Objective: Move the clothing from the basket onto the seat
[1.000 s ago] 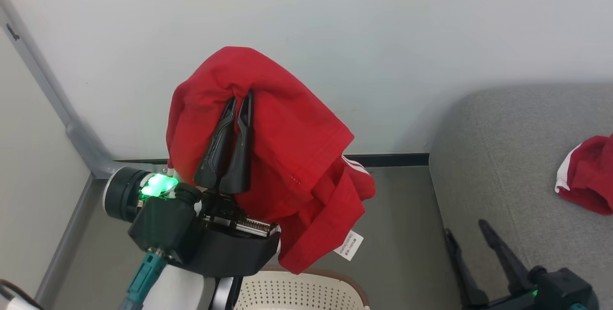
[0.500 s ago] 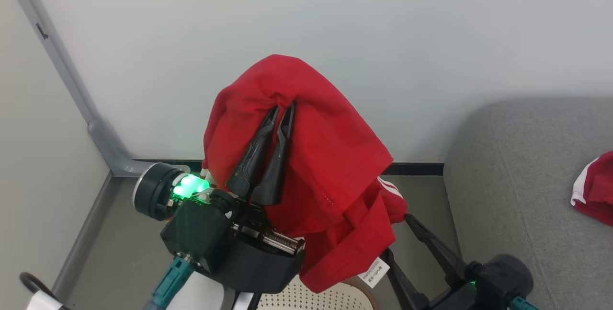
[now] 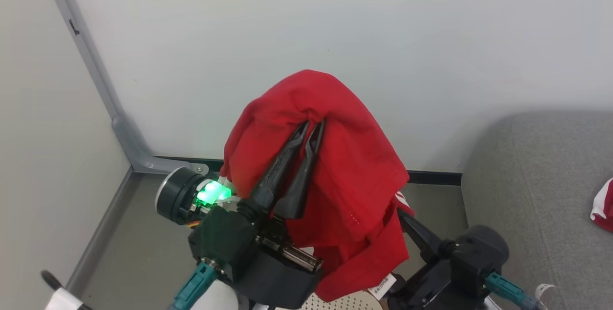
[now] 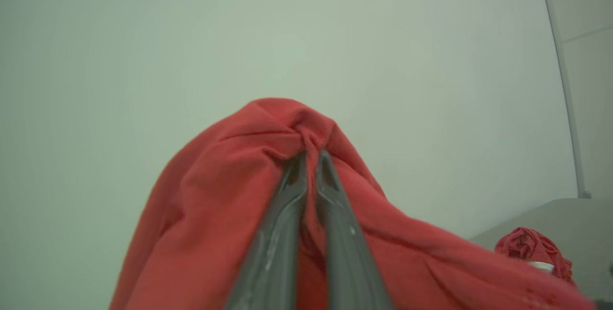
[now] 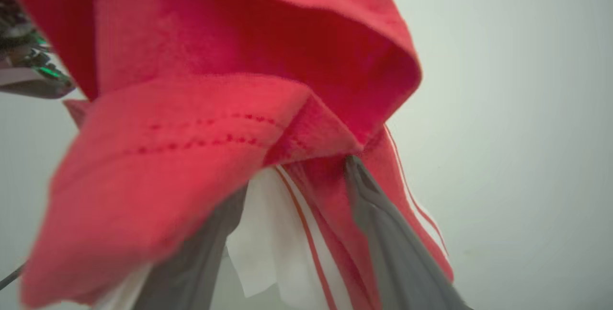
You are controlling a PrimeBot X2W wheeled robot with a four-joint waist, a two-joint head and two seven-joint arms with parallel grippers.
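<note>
While clothing (image 3: 345,166) drapes left gripper (image 3: 311,125), basket (image 3: 335,305) mostly hidden

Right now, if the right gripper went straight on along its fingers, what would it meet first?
The red garment hanging from the left gripper; its folds drape over the open right gripper, probably touching its fingers.

Red garment (image 3: 604,206) on grey seat (image 3: 527,190)
</note>
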